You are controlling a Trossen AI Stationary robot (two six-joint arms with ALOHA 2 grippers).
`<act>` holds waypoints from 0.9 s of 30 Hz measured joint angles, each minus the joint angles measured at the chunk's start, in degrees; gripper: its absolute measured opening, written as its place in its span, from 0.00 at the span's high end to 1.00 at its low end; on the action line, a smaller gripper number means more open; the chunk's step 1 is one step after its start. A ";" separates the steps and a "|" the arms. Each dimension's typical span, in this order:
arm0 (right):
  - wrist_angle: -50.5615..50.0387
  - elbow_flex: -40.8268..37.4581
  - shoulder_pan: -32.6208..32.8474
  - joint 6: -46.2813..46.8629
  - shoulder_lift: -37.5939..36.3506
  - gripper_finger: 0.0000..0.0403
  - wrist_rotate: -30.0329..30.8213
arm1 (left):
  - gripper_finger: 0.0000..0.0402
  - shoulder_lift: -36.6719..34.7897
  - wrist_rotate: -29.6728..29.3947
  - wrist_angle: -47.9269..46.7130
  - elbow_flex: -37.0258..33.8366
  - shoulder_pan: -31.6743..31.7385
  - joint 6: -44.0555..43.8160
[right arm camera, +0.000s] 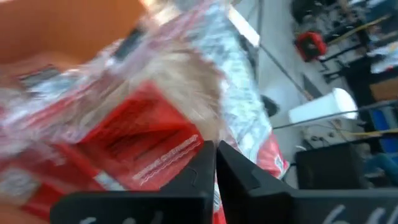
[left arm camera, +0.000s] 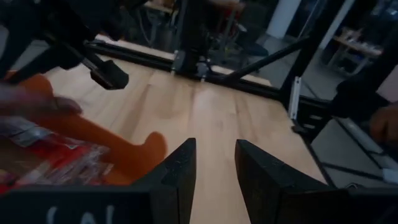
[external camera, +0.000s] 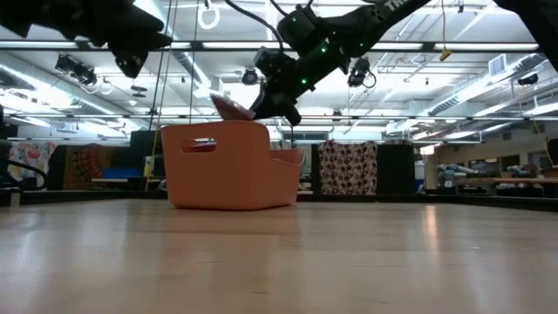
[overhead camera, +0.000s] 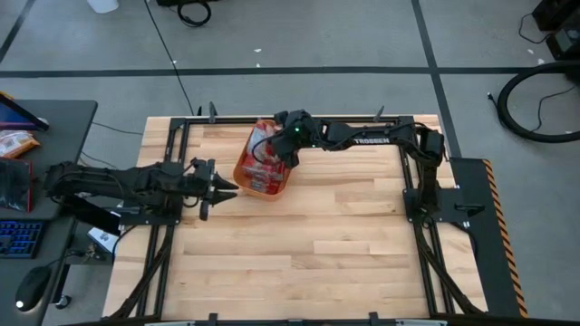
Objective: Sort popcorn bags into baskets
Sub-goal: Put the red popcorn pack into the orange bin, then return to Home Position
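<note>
One orange basket (overhead camera: 263, 186) is seen on the far half of the wooden table (overhead camera: 317, 244), slightly turned, with its handle slot facing the low camera. Red popcorn bags (overhead camera: 263, 167) with silver and yellow print are piled inside it; an exact count cannot be made from above, as the packets overlap and are partly covered by the arm.

The right gripper (overhead camera: 283, 149) is held over the basket's far end, above the rim. Its fingers are pinched together on a popcorn bag (right arm camera: 155, 143), seen crumpled and close in the right wrist view. In the low view this packet (external camera: 231, 107) is seen tilted just above the basket's edge.

The left gripper (overhead camera: 222, 188) is held just beside the basket's near-left corner, clear of the table. Its fingers (left arm camera: 180, 171) are parted with nothing between them, bare tabletop being visible through the gap.

Two arms and one basket are counted in all. The table is of pale wood planks inside a black metal frame (overhead camera: 299, 119). A grey floor lies around it, and a keyboard (overhead camera: 18, 237) and mouse (overhead camera: 32, 288) are seen on a side desk. A large hall with ceiling lights and patterned hangings is seen behind.
</note>
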 joint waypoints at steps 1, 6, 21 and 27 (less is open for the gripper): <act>-0.56 -0.11 0.01 0.19 0.00 0.95 -0.78 | 0.71 -1.10 -0.32 1.21 -1.37 -0.42 -0.09; -0.77 -0.11 0.07 1.27 0.00 0.86 -1.49 | 0.71 -8.86 -0.69 7.98 -8.53 -1.65 -0.31; -15.87 -1.00 0.31 19.62 -10.03 0.72 8.19 | 0.71 -29.21 -6.32 5.33 -19.14 -1.45 -1.03; -15.00 -13.25 0.84 28.41 -17.60 0.78 8.92 | 0.71 -33.03 -6.30 5.19 -21.03 -1.53 -1.01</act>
